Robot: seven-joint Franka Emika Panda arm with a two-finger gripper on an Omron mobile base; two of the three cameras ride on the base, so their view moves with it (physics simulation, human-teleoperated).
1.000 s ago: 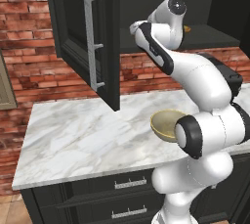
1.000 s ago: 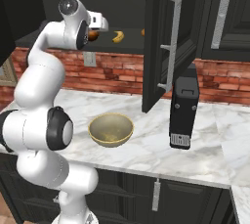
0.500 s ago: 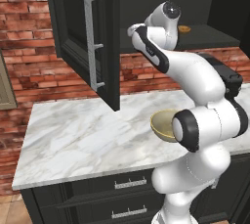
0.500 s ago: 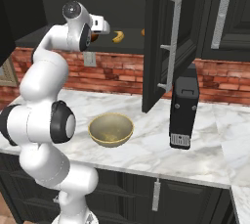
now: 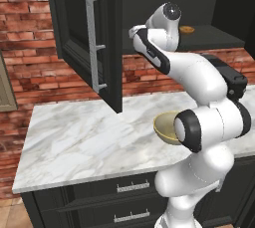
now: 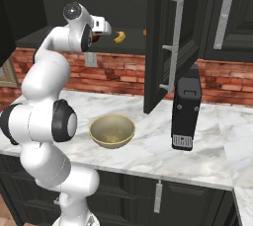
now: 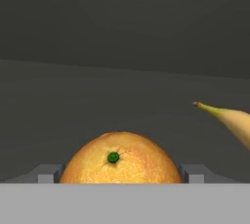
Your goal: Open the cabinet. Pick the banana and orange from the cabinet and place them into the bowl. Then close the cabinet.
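The cabinet stands open, its left door (image 5: 84,43) and right door (image 6: 160,42) swung out. My gripper (image 7: 121,173) is inside on the shelf, shut on the orange (image 7: 121,157), whose sides meet both fingertips (image 7: 48,173). In the right base view the gripper (image 6: 99,33) sits near the middle of the shelf. The yellow banana (image 7: 232,120) lies on the shelf just right of the orange, apart from it, and the right base view shows the banana (image 6: 119,36) too. The tan bowl (image 6: 112,117) stands on the counter below, partly behind my arm in the left base view (image 5: 162,120).
A flat orange-brown lump (image 5: 187,29) lies further right on the shelf (image 6: 145,32). A tall black appliance (image 6: 186,106) stands on the marble counter (image 5: 84,142) under the right door. Dark drawers (image 5: 129,187) run below, and a brick wall is behind.
The hand has pushed a little deeper into the cabinet, and the jaws have narrowed onto the orange. Bowl, banana and doors have not moved.
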